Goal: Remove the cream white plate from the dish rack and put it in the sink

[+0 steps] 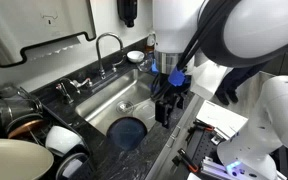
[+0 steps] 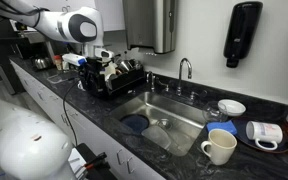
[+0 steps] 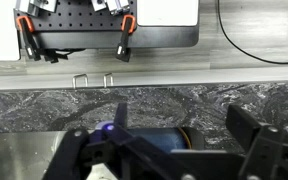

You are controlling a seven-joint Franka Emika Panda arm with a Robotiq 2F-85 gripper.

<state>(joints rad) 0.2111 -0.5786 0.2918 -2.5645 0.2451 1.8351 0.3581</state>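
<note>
Gripper (image 3: 164, 150) hangs open and empty over the sink | cream white plate partly in view, likely racked | risk: blind grab takes wrong crockery, or plate chips on sink (image 2: 179, 106)

My gripper (image 3: 164, 150) runs off the bottom edge of the wrist view and covers most of a blue shape (image 3: 159, 135) I cannot identify. In an exterior view the rack (image 2: 114, 78) is too small for me to sort its dishes. In an exterior view the frame edge cuts off part of it, and a cream dish (image 1: 14, 160) is cut off at lower left.
</note>
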